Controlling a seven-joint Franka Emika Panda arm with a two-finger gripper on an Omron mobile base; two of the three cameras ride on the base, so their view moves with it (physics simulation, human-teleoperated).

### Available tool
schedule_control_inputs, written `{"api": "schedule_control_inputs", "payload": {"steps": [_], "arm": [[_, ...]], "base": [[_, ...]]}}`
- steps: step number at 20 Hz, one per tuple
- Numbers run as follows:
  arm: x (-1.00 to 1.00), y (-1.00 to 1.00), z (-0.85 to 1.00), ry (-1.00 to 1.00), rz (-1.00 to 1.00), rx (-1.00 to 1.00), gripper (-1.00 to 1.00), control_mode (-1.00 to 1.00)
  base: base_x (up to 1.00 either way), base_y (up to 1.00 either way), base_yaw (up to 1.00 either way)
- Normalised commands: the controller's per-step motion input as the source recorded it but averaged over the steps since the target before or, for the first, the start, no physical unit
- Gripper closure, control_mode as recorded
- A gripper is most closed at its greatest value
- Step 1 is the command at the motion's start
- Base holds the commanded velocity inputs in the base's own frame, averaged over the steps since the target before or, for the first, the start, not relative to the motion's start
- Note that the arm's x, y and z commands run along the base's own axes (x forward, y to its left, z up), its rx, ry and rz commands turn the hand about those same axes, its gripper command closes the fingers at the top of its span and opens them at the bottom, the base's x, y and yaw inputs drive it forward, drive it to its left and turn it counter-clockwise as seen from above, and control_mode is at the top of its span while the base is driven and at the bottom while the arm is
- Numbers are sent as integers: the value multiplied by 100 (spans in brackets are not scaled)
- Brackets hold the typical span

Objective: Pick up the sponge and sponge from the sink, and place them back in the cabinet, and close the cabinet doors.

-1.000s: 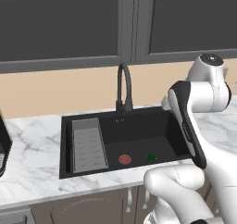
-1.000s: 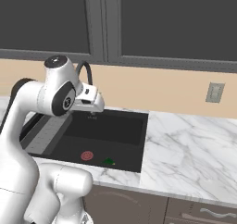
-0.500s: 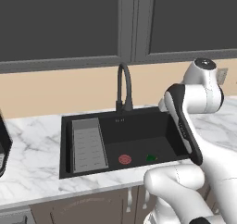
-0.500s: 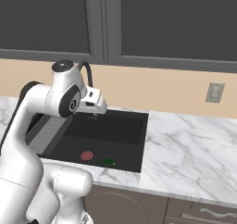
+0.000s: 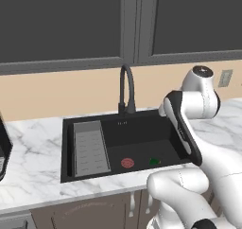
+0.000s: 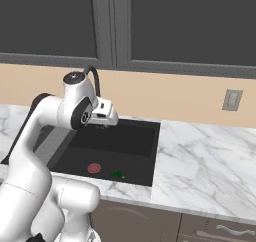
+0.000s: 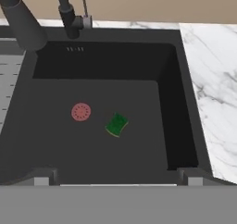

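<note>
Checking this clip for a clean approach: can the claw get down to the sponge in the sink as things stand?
Probably yes. The sponge lies flat on the sink floor beside the red drain, nothing on it. The open claw hangs above the basin, and the faucet stands off at the back.

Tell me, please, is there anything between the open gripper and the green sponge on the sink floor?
Nothing visible stands in the way. In the hand view the sponge lies alone on the bare floor of the sink, apart from the red drain disc. The faucet stands at the back rim, off to the side.
</note>
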Motion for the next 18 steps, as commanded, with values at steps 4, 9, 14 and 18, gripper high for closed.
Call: {"api": "schedule_control_inputs", "payload": {"steps": [4,9,14,18], "arm": [[15,-9,-16,0,0,2,-100,-100],[12,-9,-9,0,0,2,-100,-100],[9,-6,-9,0,0,1,-100,-100],[9,-3,-11,0,0,0,-100,-100]], "base": [[0,0,0],[0,0,0],[0,0,0],[0,0,0]]}}
